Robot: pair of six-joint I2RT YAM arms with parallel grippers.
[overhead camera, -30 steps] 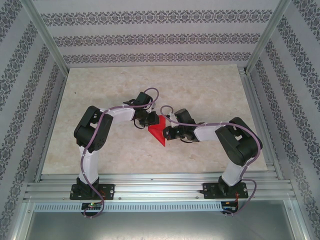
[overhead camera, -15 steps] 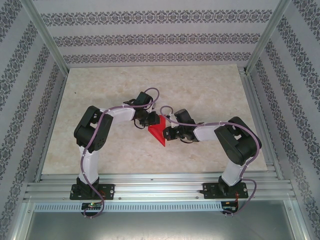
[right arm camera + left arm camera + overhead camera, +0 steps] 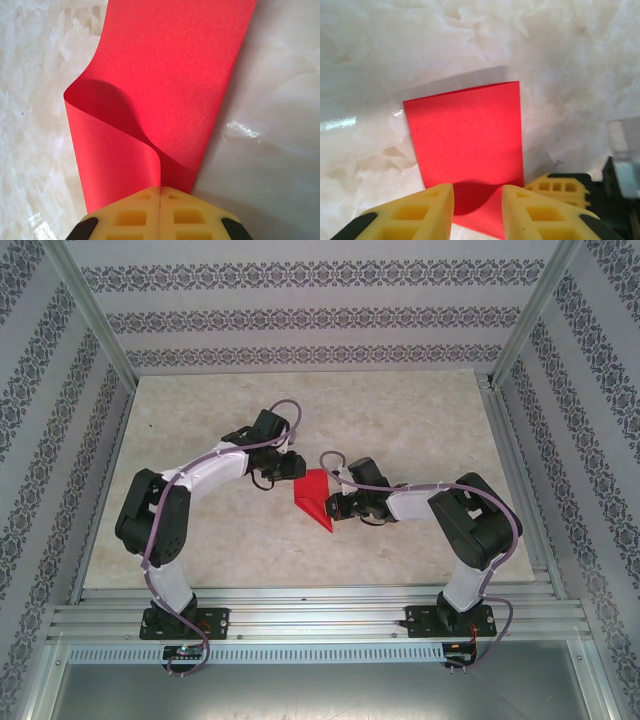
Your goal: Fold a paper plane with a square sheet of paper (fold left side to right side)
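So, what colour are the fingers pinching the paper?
Bright yellow, on the right gripper clamping the thin red paper; best in right wrist view.

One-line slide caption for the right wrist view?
Right tool shut on the edge of the red paper sheet, which curls over in a loose loop above the marble table.

- Top camera: high at the near edge, looking down over the whole table [image 3: 400, 410].
- Wrist cameras: close above the red paper [image 3: 465, 135], shared by all views.

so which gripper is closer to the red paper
Right. The right gripper is shut on an edge of the red paper; the left gripper hangs open off its left side, holding nothing.
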